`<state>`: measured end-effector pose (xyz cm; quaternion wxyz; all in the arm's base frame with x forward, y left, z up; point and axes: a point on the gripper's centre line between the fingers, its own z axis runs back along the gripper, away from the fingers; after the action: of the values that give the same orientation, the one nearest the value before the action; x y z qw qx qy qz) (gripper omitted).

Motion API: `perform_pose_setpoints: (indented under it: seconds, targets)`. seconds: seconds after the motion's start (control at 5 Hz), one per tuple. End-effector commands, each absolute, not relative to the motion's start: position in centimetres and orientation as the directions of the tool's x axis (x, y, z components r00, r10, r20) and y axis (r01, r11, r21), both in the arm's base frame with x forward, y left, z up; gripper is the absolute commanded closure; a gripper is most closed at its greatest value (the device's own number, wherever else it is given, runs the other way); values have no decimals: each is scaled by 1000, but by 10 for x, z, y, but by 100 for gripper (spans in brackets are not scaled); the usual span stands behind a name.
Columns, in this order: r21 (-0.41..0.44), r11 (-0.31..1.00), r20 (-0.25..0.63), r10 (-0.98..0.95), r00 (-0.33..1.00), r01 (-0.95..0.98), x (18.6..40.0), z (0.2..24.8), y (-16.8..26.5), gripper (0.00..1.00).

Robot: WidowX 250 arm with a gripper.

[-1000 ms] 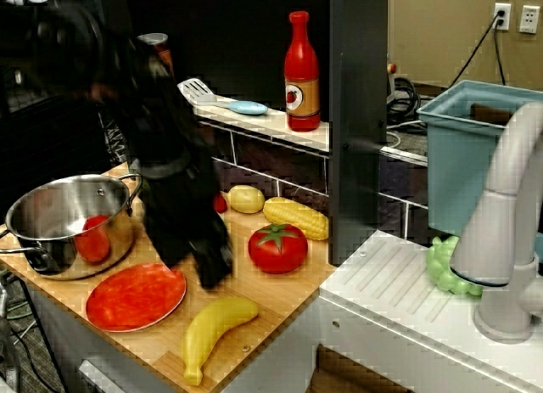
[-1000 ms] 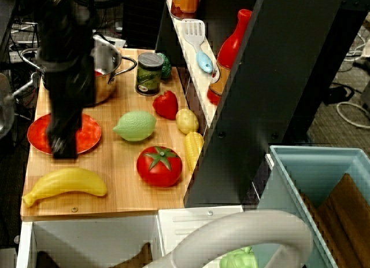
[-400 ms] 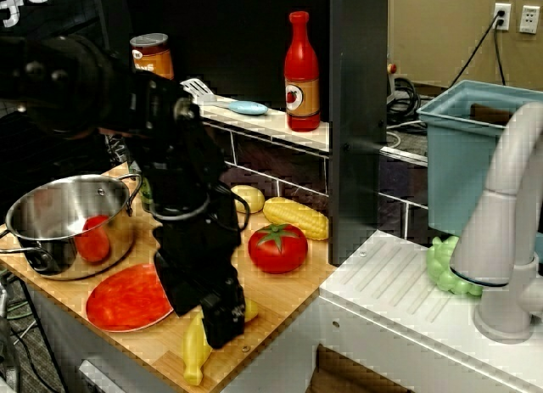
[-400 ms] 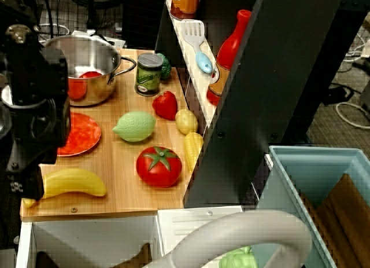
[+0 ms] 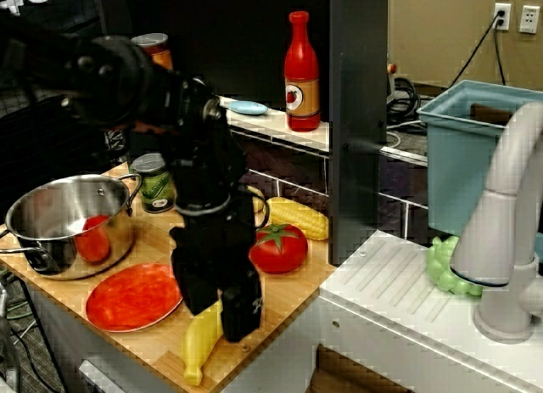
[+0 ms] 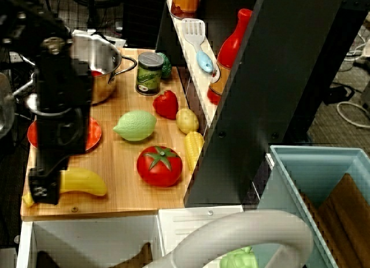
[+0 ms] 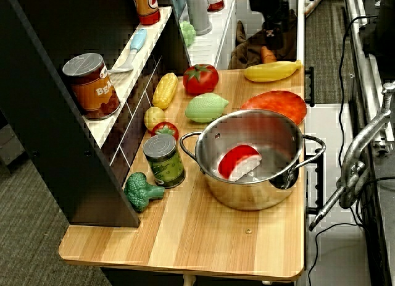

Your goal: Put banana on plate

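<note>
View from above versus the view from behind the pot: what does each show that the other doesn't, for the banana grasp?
Only from above: the gripper low over the banana, hiding its stem end; also the red bottle. Only from behind the pot: the whole banana uncovered, lying on the wood beside the plate. Both: banana off the plate, tomato, steel pot.

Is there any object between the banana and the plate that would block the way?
Nothing visible does. The banana lies at the board's edge right beside the red plate, with only bare wood between them. The tomato and pot are off to other sides.
</note>
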<state>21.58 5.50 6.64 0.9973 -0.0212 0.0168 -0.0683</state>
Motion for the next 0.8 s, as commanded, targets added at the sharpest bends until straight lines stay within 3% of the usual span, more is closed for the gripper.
perform_pose_setpoints:
  seconds: [0.0, 0.6]
  targets:
    - [-27, 992, -45, -126, 991, 125, 229, 72, 75, 0]
    - [-25, 992, -44, -128, 991, 127, 216, 56, 90, 0]
